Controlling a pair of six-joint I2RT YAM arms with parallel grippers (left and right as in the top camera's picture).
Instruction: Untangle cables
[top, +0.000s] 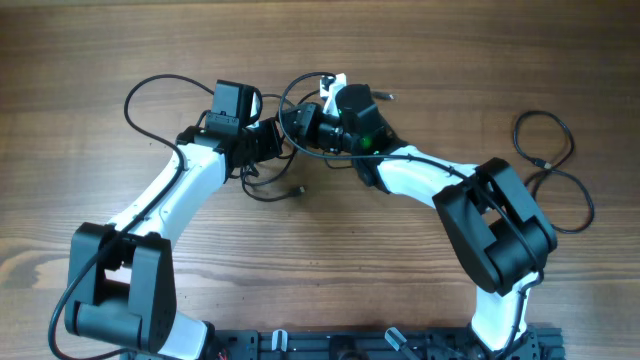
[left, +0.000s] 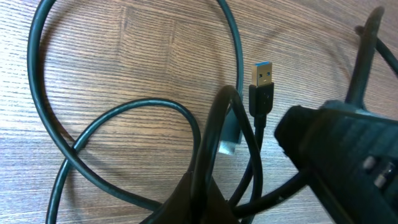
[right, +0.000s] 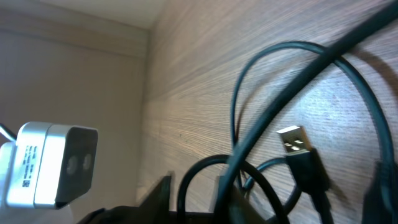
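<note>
My left claw (top: 270, 140) is pinching shut on the cables (left: 149, 102) at the table's (top: 420, 60) far middle. My right claw (top: 298, 122) is standing partly open beside it. The USB plug (left: 262, 76) is showing blue, and the white camera's label (right: 28, 165) is reading too small. Bare wood is lying open on every side.

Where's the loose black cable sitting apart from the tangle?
Overhead view: the thin black looped cable lies on the wooden table's right edge, beside the right arm's elbow.
</note>
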